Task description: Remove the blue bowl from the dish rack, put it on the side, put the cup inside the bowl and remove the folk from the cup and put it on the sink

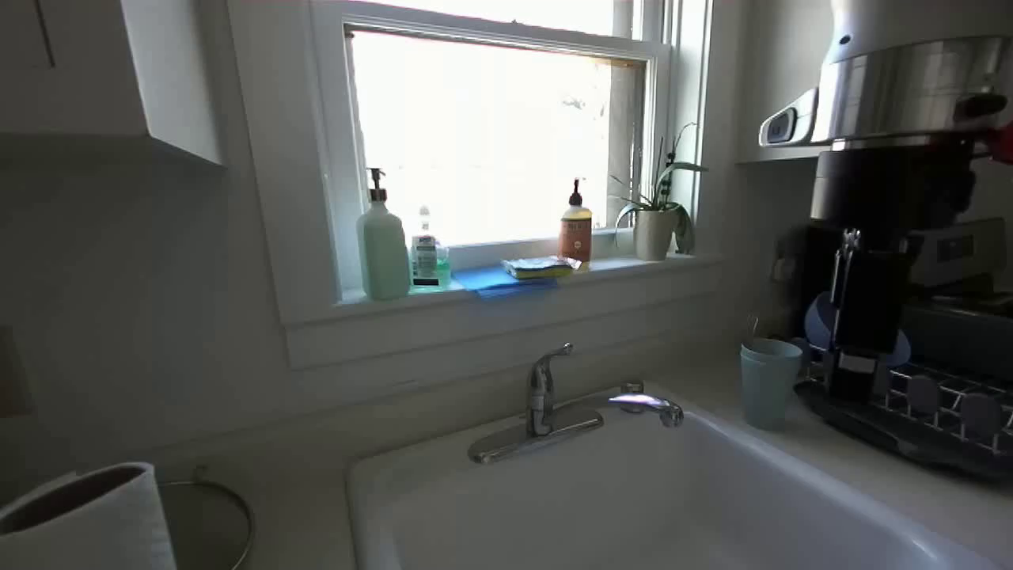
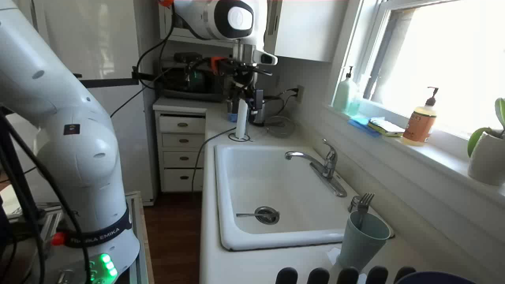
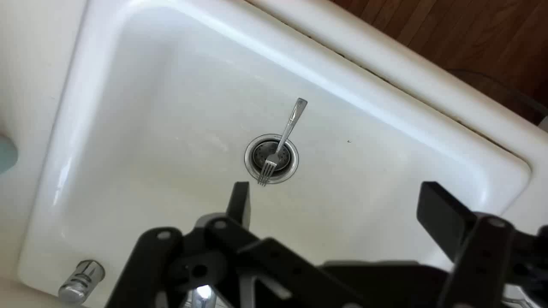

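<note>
In an exterior view, unlike in the wrist view, we are seeing the blue bowl point(image 1: 820, 319) in the dish rack point(image 1: 906, 440) beside the sink point(image 1: 554, 507). The cup point(image 2: 360, 245) nearby is holding a fork point(image 2: 363, 205). Our gripper point(image 3: 336, 199) is pointing down toward the sink, gaping wide.

Bright daylight is filling a rectangular, white-framed glass window point(image 1: 491, 142), while the pale wall point(image 1: 158, 301) beside it is lying in shade. A boxy white four-drawer cabinet point(image 2: 169, 161) is standing on a reddish-brown wood-plank floor point(image 3: 475, 38).
</note>
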